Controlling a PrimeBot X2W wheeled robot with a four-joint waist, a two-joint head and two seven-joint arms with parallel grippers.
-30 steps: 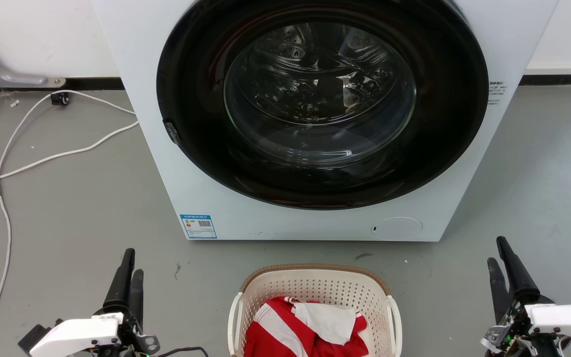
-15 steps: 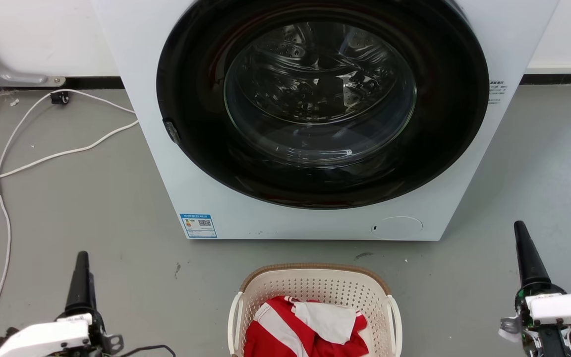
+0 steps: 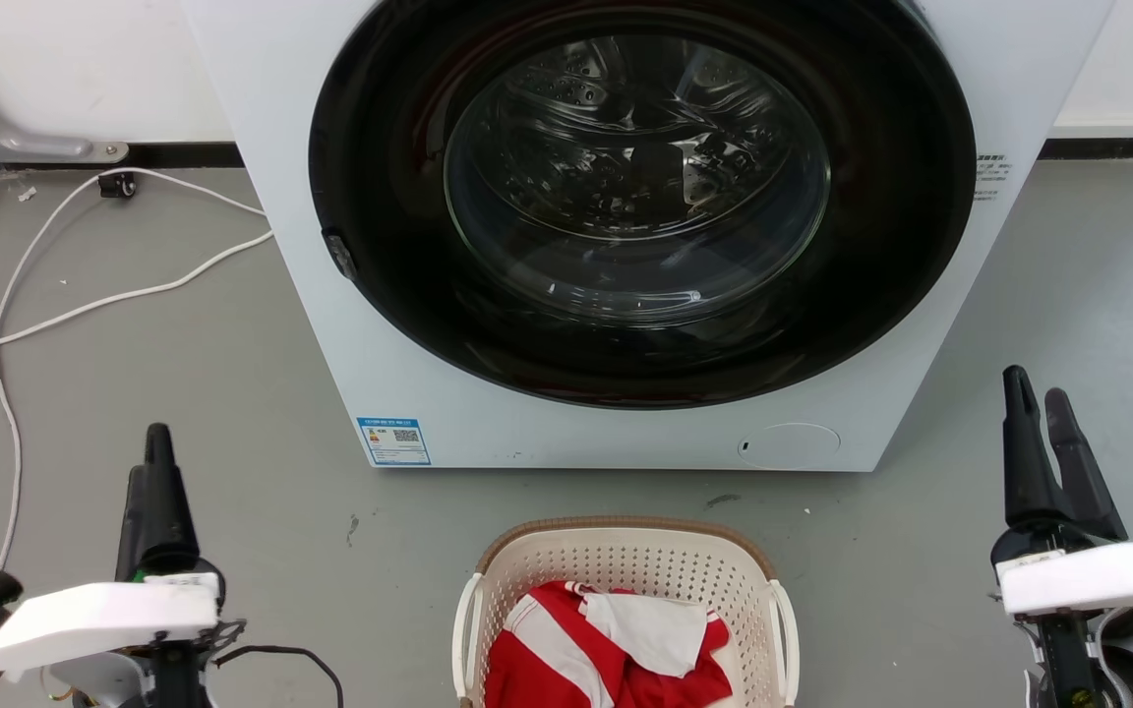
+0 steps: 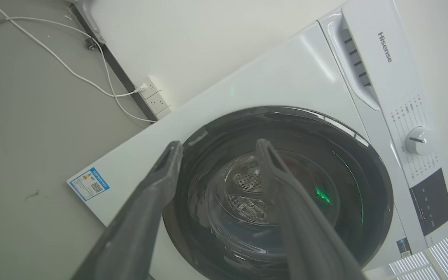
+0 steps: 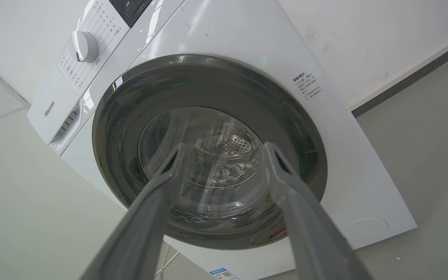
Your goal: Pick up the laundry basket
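We are looking down at a grey floor [image 3: 183, 413]. A white Hisense front-loading washing machine [image 3: 330, 324] is standing at 12 o'clock, its round dark glass door [image 3: 635, 187] facing us. On its lower front, a blue label [image 3: 392, 441] is sitting at 7 o'clock of the door and a round cover [image 3: 789, 444] at 5 o'clock. A white cable [image 3: 85, 307] is trailing over the floor at 10 o'clock and plugging into a wall socket [image 4: 152, 97] beside the machine.

The laundry basket [image 3: 626, 565] is resting on the floor at 6 o'clock, just in front of the machine and apart from it, with its near end cut off by the bottom edge. It is holding a red-and-white striped garment [image 3: 547, 659] with a white cloth [image 3: 650, 634] lying on top. Its two white handles are facing 3 and 9 o'clock, and bare floor is lying between each handle and the gripper on that side.

We are holding our left gripper [image 3: 149, 452] at 8 o'clock, well apart from the basket, fingers pointing toward 12. Our right gripper [image 3: 1036, 385] is hovering at 4 o'clock, also well apart, pointing toward 12 and reaching a little further up. In both wrist views the two fingers are standing spread with nothing between them, aimed at the machine's door.
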